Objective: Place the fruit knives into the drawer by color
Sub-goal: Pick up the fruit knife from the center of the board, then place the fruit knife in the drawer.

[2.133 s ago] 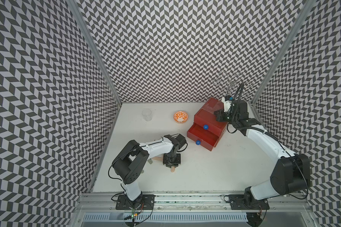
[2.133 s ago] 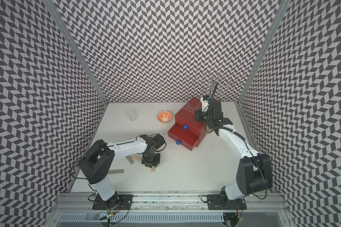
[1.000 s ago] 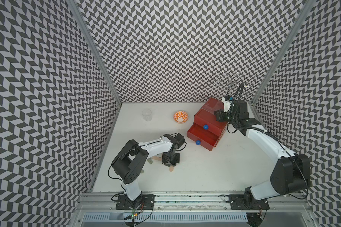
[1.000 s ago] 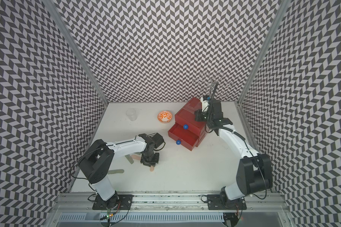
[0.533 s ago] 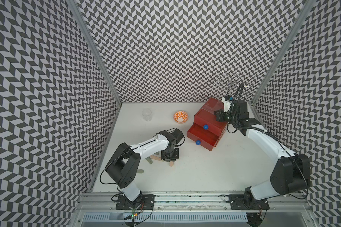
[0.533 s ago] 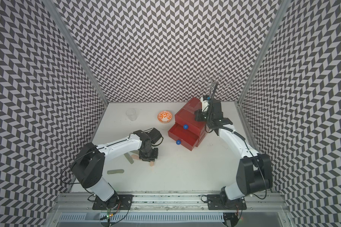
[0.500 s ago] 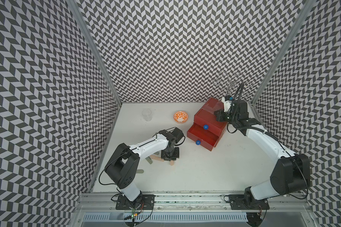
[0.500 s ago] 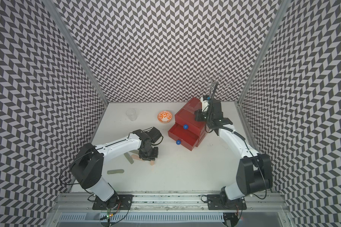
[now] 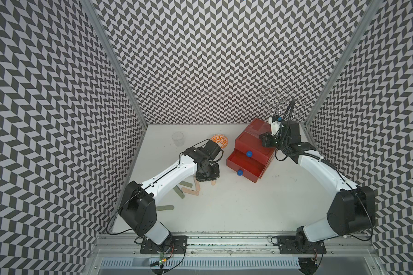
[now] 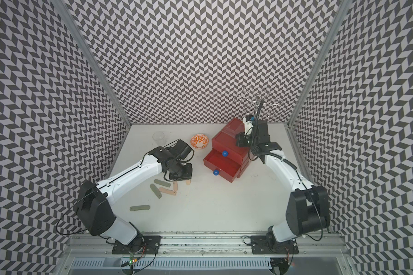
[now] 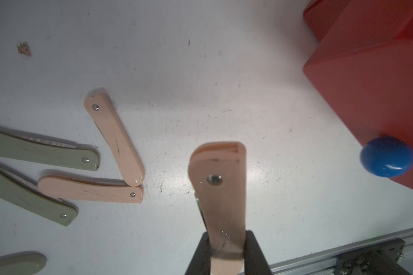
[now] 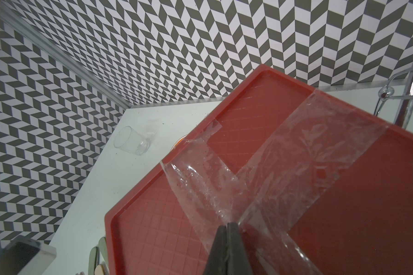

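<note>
The peach fruit knife (image 11: 221, 209) looks like smooth, lightly scuffed plastic with a shiny metal rivet (image 11: 214, 179), the red drawer chest (image 12: 379, 214) is glossy plastic with crinkled clear tape (image 12: 308, 154) across its top, and the white surface (image 11: 224, 71) is matt and scratched.

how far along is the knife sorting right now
Early on. Done: the bottom drawer of the red chest stands pulled out, with no knife showing in it. In hand: the left pincer grips one peach knife by its end; the right pincer is shut, tip down on the chest's top. Left: two peach knives and three grey-green knives lie on the table.
</note>
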Controlling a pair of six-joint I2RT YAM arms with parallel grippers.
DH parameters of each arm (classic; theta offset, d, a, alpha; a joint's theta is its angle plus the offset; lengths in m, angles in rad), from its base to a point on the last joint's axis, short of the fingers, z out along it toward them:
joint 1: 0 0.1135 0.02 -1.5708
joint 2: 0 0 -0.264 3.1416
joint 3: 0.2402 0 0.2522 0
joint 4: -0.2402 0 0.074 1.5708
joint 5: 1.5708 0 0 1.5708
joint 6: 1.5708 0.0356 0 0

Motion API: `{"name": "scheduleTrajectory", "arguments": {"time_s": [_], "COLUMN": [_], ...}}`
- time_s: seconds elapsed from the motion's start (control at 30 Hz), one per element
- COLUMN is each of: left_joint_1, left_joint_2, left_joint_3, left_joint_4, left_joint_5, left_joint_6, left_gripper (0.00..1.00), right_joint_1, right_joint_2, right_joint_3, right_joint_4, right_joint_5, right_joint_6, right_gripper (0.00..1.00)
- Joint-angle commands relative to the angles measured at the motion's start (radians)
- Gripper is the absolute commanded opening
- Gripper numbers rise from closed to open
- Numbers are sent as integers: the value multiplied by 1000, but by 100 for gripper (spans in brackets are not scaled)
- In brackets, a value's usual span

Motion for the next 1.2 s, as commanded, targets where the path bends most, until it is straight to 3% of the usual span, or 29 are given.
{"name": "scheduleTrajectory", "arguments": {"time_s": [0.0, 0.4, 0.6, 1.17], "left_joint_1": [5, -8, -46, -85], "left_joint_2": [-32, -29, 7, 111], "left_joint_3": [52, 126, 173, 122], "left_joint_4": [12, 253, 341, 562], "left_joint_5": [38, 178, 177, 214], "left_joint_6": [-12, -133, -209, -330], "left_gripper": [17, 17, 17, 17], "right_joint_1": [-1, 0, -1, 0], "right_joint_2": [64, 70, 70, 57], "right_joint_3": [-45, -38, -32, -30], "right_joint_4": [-251, -256, -262, -273], "right_joint_5": [32, 38, 47, 49], "right_joint_6": [-2, -1, 0, -6], "right_gripper": [1, 1, 1, 1]}}
